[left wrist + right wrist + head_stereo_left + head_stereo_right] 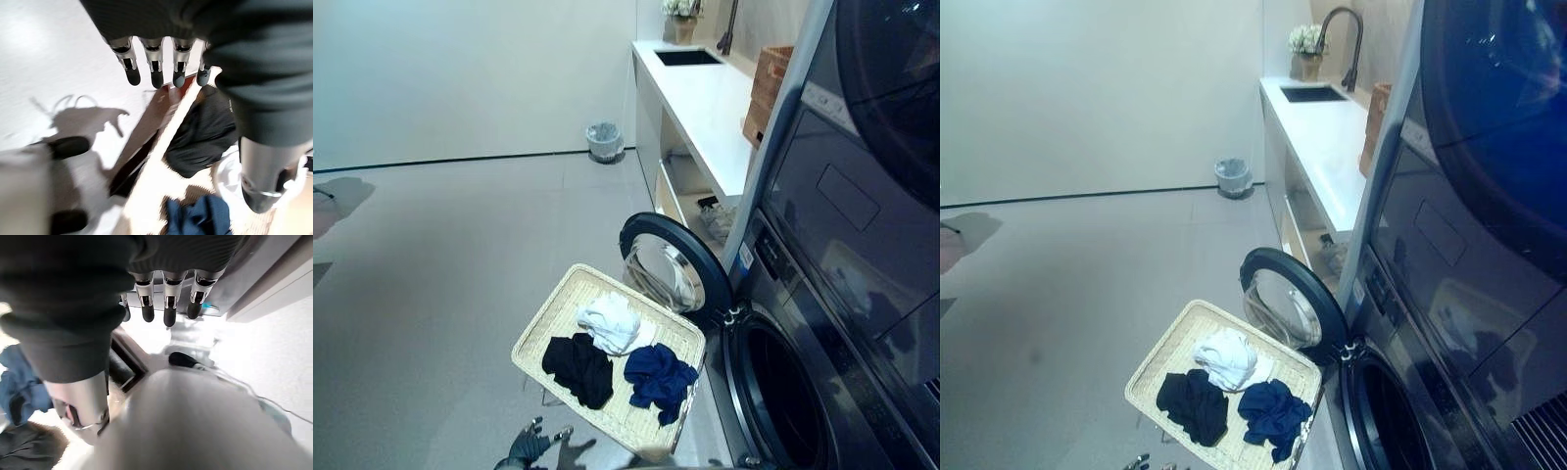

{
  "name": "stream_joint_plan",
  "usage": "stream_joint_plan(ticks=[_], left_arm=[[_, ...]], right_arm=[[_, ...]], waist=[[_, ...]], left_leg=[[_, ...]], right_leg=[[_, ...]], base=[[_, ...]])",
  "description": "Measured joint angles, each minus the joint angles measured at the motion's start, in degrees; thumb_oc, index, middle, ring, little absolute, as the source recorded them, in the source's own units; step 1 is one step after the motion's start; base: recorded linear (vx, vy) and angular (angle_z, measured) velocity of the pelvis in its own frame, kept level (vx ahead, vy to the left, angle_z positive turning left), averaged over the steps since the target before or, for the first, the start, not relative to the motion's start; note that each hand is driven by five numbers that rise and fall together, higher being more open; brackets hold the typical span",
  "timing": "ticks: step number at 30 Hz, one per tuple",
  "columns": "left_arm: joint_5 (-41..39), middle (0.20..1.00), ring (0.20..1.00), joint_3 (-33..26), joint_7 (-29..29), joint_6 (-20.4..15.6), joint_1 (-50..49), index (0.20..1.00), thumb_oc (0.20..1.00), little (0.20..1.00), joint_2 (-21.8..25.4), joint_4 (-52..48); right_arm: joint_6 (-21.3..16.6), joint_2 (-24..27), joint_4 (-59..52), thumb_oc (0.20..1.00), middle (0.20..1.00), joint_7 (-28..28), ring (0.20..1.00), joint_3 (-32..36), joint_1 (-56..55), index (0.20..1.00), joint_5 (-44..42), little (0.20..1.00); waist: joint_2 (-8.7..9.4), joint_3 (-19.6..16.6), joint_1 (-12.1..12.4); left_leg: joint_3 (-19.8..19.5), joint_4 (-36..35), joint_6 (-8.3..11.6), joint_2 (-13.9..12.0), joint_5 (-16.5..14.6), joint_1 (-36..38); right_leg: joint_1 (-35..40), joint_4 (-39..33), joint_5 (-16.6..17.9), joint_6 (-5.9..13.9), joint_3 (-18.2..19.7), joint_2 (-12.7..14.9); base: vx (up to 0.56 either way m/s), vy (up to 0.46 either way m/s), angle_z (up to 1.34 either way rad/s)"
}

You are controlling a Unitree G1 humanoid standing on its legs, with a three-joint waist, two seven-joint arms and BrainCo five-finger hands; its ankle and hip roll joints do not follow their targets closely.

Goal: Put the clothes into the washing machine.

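Here, three garments in the woven tray [540, 329] beside the open washing machine [773, 392]: white [611, 322], black [578, 367], blue [660, 377]. Left hand [155, 68] and right hand [166, 301] both slack-fingered, empty. Best begun by lowering onto one garment, bunching it fully, then clearing the door [671, 264] before release inside the drum.

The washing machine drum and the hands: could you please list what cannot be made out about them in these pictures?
- Washing machine drum: dark inside; contents cannot be told past the open door, and the picture edge cuts it off.
- Left hand: cut by the bottom edge in the left eye view.
- Right hand: the robot's leg hides what lies below.
- Black garment in the woven tray: blurred, type unclear.
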State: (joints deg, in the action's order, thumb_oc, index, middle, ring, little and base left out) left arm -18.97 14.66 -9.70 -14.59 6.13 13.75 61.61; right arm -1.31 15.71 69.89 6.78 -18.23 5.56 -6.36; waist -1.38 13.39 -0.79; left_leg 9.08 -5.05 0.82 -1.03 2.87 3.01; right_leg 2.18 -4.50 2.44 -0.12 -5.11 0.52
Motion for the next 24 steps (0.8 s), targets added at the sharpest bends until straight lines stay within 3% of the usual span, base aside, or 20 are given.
stream_joint_plan(ticks=[7, 13, 19, 22, 24], left_arm=[[5.8, 1.0, 1.0, 3.1, -15.1, -2.1, 14.1, 1.0, 1.0, 1.0, 3.0, -4.7], [11.5, 1.0, 1.0, 5.5, -21.0, -0.1, 27.5, 1.0, 1.0, 1.0, 9.6, -5.8], [13.8, 1.0, 1.0, 7.8, -23.2, 4.3, 38.3, 1.0, 1.0, 1.0, 14.3, -4.1], [13.8, 1.0, 1.0, 9.5, -23.5, 6.1, 43.1, 1.0, 1.0, 1.0, 14.3, -2.8], [13.8, 1.0, 1.0, 10.2, -24.0, 7.5, 45.6, 1.0, 1.0, 1.0, 14.2, -1.3]], right_arm=[[-1.4, 2.6, -3.0, 1.0, 1.0, -0.4, 1.0, -2.2, 8.5, 1.0, -3.4, 1.0], [-3.1, 3.3, -4.3, 1.0, 1.0, -1.6, 1.0, -5.0, 14.1, 1.0, -5.5, 1.0], [-3.5, 3.7, -4.4, 1.0, 1.0, -2.5, 1.0, -7.0, 16.7, 1.0, -7.4, 1.0], [-3.6, 3.8, -4.6, 1.0, 1.0, -2.7, 1.0, -7.3, 17.6, 1.0, -7.9, 1.0], [-3.6, 3.8, -5.1, 1.0, 1.0, -3.1, 1.0, -8.4, 18.4, 1.0, -8.5, 1.0]], waist=[[0.0, 9.6, -2.0], [0.85, 16.2, -4.2], [1.73, 17.0, -6.7], [2.06, 17.2, -6.9], [2.64, 17.5, -8.4]], left_leg=[[2.9, 0.8, -1.25, 1.1, 1.3, -5.9], [4.3, 1.4, -1.91, 1.7, 1.7, -11.0], [5.0, 2.7, -1.86, 1.8, 1.5, -15.7], [5.0, 4.5, -1.93, 1.7, 0.9, -18.7], [5.0, 5.9, -1.9, 1.6, 0.4, -20.4]], right_leg=[[-7.0, 0.7, 2.6, 0.95, 2.6, 0.8], [-13.2, 1.3, 4.5, 1.36, 5.3, 1.1], [-18.9, 3.1, 4.7, 1.4, 6.6, 0.9], [-22.0, 4.7, 4.7, 1.39, 7.2, 0.8], [-23.8, 5.7, 4.7, 1.39, 7.7, 0.8]], base=[[-0.09, 0.084, -0.23], [-0.07, 0.059, -0.25], [-0.01, 0.022, -0.14], [0.01, 0.005, -0.12], [0.02, -0.003, -0.16]])
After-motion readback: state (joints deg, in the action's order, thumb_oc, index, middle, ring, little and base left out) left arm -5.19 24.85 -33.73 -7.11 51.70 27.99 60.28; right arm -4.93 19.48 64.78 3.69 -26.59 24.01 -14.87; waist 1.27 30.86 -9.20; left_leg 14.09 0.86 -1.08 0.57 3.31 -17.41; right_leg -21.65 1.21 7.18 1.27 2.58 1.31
